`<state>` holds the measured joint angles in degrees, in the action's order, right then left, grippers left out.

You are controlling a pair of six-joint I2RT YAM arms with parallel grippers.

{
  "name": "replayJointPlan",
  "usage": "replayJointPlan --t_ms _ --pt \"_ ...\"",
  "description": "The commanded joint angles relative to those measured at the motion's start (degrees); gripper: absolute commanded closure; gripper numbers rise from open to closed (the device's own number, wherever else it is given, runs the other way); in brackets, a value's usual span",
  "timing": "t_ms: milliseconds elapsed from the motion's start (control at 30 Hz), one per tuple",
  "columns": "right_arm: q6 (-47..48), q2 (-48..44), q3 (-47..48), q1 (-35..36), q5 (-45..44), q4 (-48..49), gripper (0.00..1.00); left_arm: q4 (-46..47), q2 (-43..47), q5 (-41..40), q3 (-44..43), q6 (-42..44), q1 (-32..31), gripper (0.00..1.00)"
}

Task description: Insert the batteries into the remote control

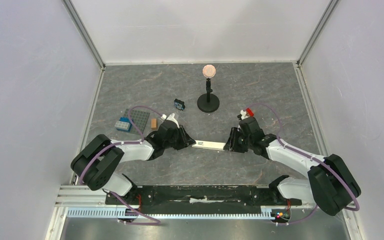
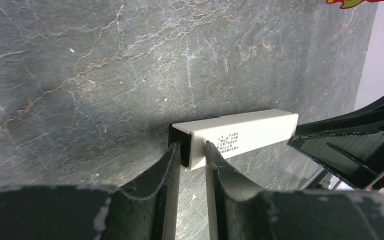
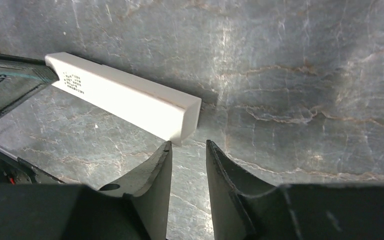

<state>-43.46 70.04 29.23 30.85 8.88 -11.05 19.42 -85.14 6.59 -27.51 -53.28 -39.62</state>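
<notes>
Grey surface (image 1: 145,85) is carrying the remote control (image 1: 210,145), the left pincer (image 2: 193,152) gripping one end. The right pincer (image 3: 188,146) is hovering parted, seemingly empty, at the other, a black stand (image 1: 208,102) beyond.

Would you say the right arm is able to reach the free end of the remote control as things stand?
Probably yes. The right gripper hangs open just short of the remote control's free end, and nothing visible lies between them; the left gripper clamps the other end.

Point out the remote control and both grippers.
remote control (image 1: 210,145): top external view, middle of its white body.
left gripper (image 2: 192,147): left wrist view, midway between the jaws' tips.
right gripper (image 3: 188,145): right wrist view, gap between the jaws' tips.
</notes>
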Motion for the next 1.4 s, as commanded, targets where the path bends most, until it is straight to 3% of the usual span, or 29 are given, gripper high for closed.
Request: replayJointPlan --t_ms 0,200,400,533,633,767,933,1033,1233,1367 --pt "3.48 -0.17 2.41 -0.29 -1.9 3.85 0.67 -7.82 -2.39 -1.91 0.81 4.49 -0.2 0.71" --pt "7.62 -3.23 3.43 -0.31 -0.69 3.61 0.55 -7.96 -2.43 -1.66 0.48 4.76 -0.2 0.71" --pt "4.87 -2.13 2.8 -0.28 -1.51 2.4 0.49 -8.01 -2.81 -1.48 0.09 5.11 -0.2 0.7" --pt "3.5 0.87 3.03 -0.27 -1.71 3.52 0.59 -8.01 -3.06 -1.3 0.34 5.29 -0.2 0.7" --pt "1.74 1.42 2.42 -0.32 -1.69 5.07 0.73 -8.04 -3.42 -1.29 0.33 5.11 -0.2 0.7" --pt "-0.72 -0.07 0.48 -0.28 1.85 5.6 0.85 -7.65 -3.5 -1.16 0.36 4.85 -0.2 0.7" --pt "-2.49 -2.92 -0.51 -0.27 4.24 3.68 0.89 -7.47 -3.58 -1.1 0.39 4.85 -0.2 0.7" --pt "-0.86 -2.84 1.32 -0.34 0.92 1.05 0.87 -7.47 -3.63 -1.06 0.44 4.94 -0.2 0.7" --pt "1.2 0.43 3.77 -0.7 -1.4 0.04 0.66 -7.47 -3.65 -0.86 0.57 5.29 -0.2 0.7" --pt "1.89 3.01 2.94 -0.91 -1.78 0.94 0.67 -7.47 -3.82 -0.58 0.45 5.38 -0.2 0.7"
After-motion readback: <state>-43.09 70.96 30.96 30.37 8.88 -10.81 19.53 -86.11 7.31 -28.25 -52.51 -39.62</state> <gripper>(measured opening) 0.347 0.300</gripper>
